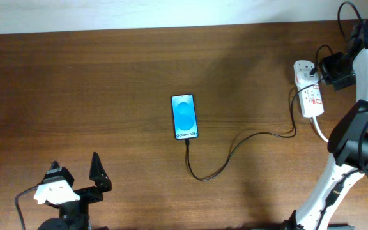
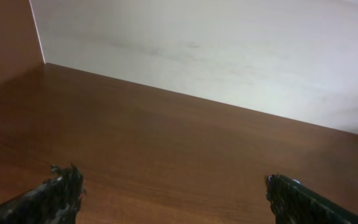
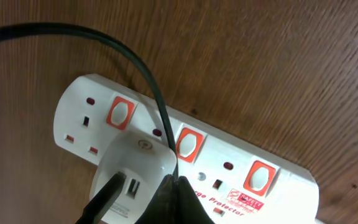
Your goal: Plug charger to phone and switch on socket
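The phone (image 1: 184,116) lies face up mid-table, blue screen lit. The charger's thin black cable (image 1: 235,148) runs from the phone's lower edge, where its tip sits against the phone, in a loop rightward to the socket (image 1: 312,99) at the far right. In the right wrist view the socket (image 3: 272,199) has three red switches, and a white adapter (image 3: 135,163) is plugged into it, with the cable (image 3: 138,62) over it. My right gripper (image 3: 175,178) is shut on the black cable, its tips over the socket just below the middle red switch (image 3: 189,142). My left gripper (image 2: 173,186) is open and empty at the front left.
The socket's thick white cord (image 1: 320,131) runs rightward under the right arm. The right arm (image 1: 363,108) stands along the table's right edge. A pale wall (image 2: 229,50) borders the table's far side in the left wrist view.
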Motion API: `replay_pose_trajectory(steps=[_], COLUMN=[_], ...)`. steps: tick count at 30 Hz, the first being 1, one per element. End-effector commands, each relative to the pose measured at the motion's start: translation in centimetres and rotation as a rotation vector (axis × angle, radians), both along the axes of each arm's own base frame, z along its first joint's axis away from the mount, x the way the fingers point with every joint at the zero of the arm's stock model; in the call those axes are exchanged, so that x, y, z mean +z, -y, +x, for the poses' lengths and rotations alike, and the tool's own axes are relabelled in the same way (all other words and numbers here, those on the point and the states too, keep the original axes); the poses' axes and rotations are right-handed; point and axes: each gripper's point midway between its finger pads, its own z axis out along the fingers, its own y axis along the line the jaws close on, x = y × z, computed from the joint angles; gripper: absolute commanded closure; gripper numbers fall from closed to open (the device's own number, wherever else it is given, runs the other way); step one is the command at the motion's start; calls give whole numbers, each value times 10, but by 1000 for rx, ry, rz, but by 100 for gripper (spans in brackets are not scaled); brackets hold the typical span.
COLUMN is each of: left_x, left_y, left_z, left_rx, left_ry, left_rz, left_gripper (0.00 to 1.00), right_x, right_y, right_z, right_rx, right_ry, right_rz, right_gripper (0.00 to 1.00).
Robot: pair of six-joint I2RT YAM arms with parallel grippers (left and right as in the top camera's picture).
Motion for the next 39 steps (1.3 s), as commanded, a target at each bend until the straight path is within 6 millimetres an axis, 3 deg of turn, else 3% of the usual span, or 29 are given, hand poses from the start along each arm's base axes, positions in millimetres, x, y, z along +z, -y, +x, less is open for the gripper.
replay_pose_trajectory(steps=[1, 4, 11, 16, 18, 20, 22, 23, 25, 26, 27, 28, 29, 31, 33, 36, 39], left_x=[0, 0, 0, 0, 0, 0, 0, 0, 3, 8, 28, 37, 40, 29, -3, -45, -78], left_y=[0, 0, 0, 0, 0, 0, 0, 8, 6, 3, 0, 0, -2, -4, -8, -10, -10], left_z=[0, 0, 0, 0, 0, 0, 0, 1, 1, 2, 5, 8, 13, 25, 43, 52, 54], left_rx=[-1, -1, -1, -1, -1, -1, -1, -48, -36, -16, -8, -8, -4, -5, -9, 3, 15], left_ry=[2, 2, 2, 2, 2, 2, 2, 5, 16, 39, 129, 181, 226, 270, 334, 260, 126], left_rz=[-10, -10, -9, -9, -10, -10, -9, -16, -12, -5, 14, 25, 34, 5, -120, -134, -160], left_gripper=[1, 1, 1, 1, 1, 1, 1, 1, 1, 1, 1, 1, 1, 1, 1, 1, 1], right_x=[-20, -35, -37, -89, -88, -73, -11, 38, 112, 153, 211, 251, 299, 351, 435, 495, 514], right_y=[2, -9, -11, -34, -36, -26, 9, 29, 36, 34, 25, 16, 2, -13, -36, -56, -67], right_z=[0, 4, 9, 1, -1, -10, -24, -38, -55, -64, -79, -93, -114, -143, -192, -235, -260], right_rx=[8, 31, 36, 73, 76, 54, 6, -39, -75, -87, -95, -102, -105, -112, -137, -158, -164], right_ry=[-35, -53, -34, -146, -154, -165, -130, -89, 20, 96, 219, 311, 434, 578, 848, 1060, 1135], right_rz=[-16, -1, 12, 55, 61, 67, -25, -115, -212, -261, -315, -353, -395, -444, -554, -640, -669], right_gripper=[96, 96, 96, 96, 96, 96, 96, 96, 96, 96, 96, 96, 96, 96, 96, 96, 96])
